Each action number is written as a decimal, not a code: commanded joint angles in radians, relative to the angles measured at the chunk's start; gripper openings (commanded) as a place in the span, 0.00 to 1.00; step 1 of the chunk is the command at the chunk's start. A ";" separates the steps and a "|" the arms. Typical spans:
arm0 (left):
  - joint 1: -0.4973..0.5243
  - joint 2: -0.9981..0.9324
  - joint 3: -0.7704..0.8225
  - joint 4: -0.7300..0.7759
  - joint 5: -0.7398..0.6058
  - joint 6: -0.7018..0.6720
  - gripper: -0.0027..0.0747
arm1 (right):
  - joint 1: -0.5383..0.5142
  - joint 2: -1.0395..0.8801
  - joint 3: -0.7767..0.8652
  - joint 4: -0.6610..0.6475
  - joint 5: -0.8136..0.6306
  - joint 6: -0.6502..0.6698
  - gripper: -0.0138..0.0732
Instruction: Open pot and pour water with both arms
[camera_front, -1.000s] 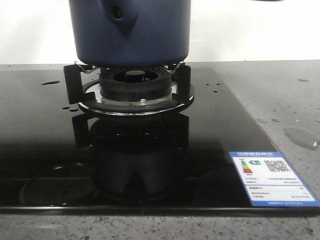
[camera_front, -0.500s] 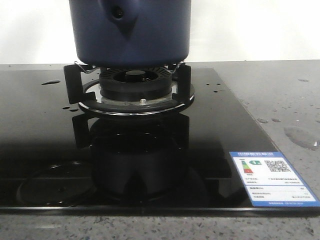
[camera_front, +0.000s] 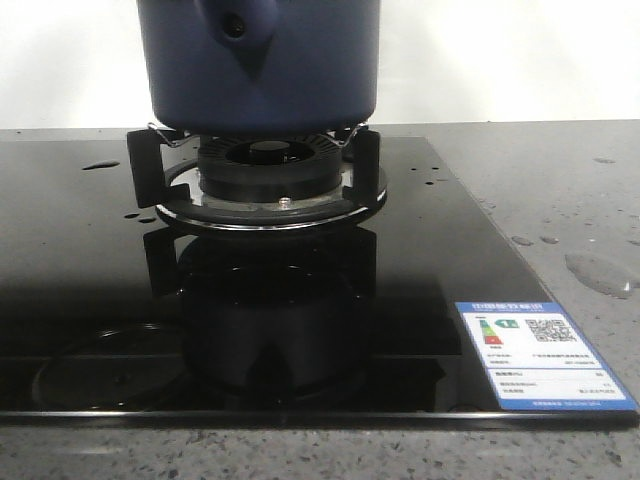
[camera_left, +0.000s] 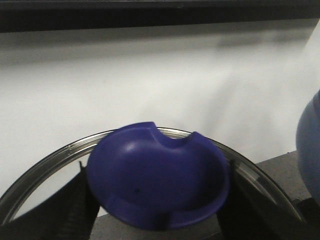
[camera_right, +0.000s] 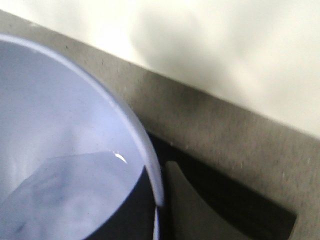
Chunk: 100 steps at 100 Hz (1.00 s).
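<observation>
The navy-blue pot (camera_front: 260, 65) stands on the gas burner's black stand (camera_front: 255, 180), its pointed handle bracket facing the camera; its top is out of frame. Neither gripper shows in the front view. In the left wrist view my left gripper (camera_left: 157, 212) is shut on the blue knob (camera_left: 157, 182) of a glass lid with a metal rim (camera_left: 45, 162), held in the air, with the light blue bowl's side nearby. My right gripper (camera_right: 160, 215) pinches the rim of a light blue bowl (camera_right: 55, 125). Water shows as a puddle (camera_front: 600, 272) on the grey counter.
A black glass cooktop (camera_front: 90, 260) covers most of the counter, with an energy label (camera_front: 540, 352) at its near right corner and small drops (camera_front: 100, 165) at its far left. A white wall stands behind the pot. Grey speckled counter (camera_front: 560, 180) lies to the right.
The faint ring reflected in the cooktop's near left corner grew clearer and then fainter. The pot has stayed on the burner.
</observation>
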 joint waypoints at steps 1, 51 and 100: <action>0.001 -0.041 -0.041 -0.068 0.001 -0.012 0.54 | 0.016 -0.056 -0.030 0.058 -0.152 -0.072 0.10; 0.001 -0.041 -0.041 -0.066 0.001 -0.012 0.54 | 0.098 -0.196 0.306 0.063 -0.648 -0.220 0.10; 0.001 -0.041 -0.041 -0.066 0.008 -0.012 0.54 | 0.201 -0.375 0.896 0.030 -1.415 -0.244 0.09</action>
